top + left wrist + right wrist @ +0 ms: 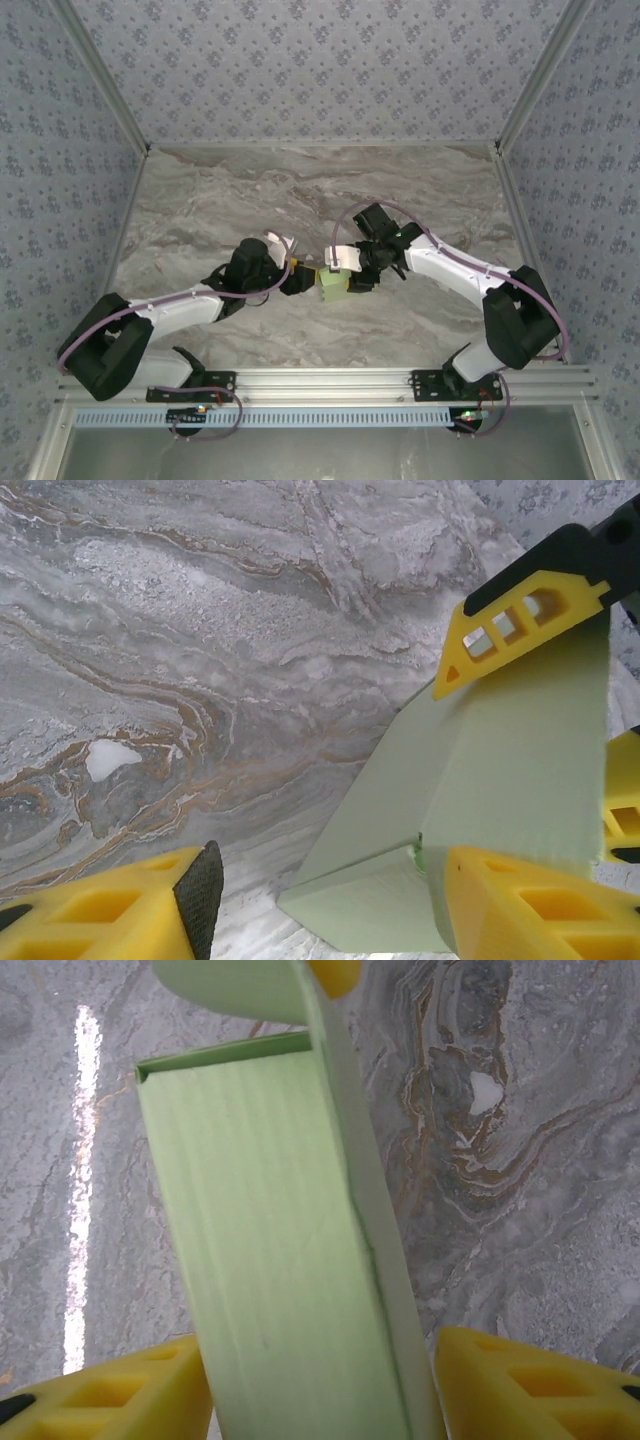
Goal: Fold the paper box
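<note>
Top view: paper box [331,287] is near the middle of the marbled surface [300,190], toward the near side, between my two tools. Left tool [300,281] meets it from the left, right tool [353,279] from the right.

Right wrist view: right tool [320,1385] holds the paper box [270,1250]. Its two yellow fingers [110,1395] press opposite long sides, and the pale green card fills the gap between them. The box runs away from the camera with its open end far. One long wall stands up along the right side. A curved flap [230,985] hangs over the far end. One yellow fingertip of my left tool touches the far top of that wall.

Left wrist view: left tool [325,905] stands wide and clamps nothing. Its right-hand finger [520,910] rests against the near corner of the box [520,750]. The other finger, black pad inward, is apart from it, with bare surface between. A right-tool finger lies on the box's far upper edge.

I cannot tell whether the box's underside touches the surface.
</note>
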